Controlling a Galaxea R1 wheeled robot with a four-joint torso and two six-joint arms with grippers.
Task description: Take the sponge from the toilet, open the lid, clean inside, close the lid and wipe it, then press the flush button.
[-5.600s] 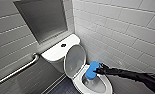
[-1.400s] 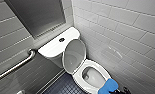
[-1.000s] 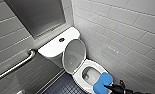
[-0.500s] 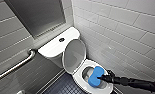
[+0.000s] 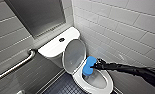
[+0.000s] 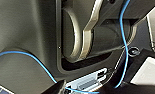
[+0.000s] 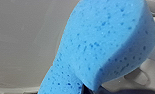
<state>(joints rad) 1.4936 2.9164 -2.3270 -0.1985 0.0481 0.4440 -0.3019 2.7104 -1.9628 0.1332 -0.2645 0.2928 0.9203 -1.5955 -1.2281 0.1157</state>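
My right pincer (image 5: 94,66) is clenched on the sponge (image 5: 88,65), which sticks out just in front of it with its long side up and down, close to the raised lid (image 5: 74,56) ahead, and the inside of the toilet (image 5: 51,48) lies right below, so I think cleaning means going down.

Right arm (image 5: 133,71): slim black tube, widening behind the black end effector (image 5: 94,67). Left wrist view: dark grey moulded housing (image 6: 25,37), silver-grey curved bracket (image 6: 90,30), thin blue cable (image 6: 123,37) looped across both.
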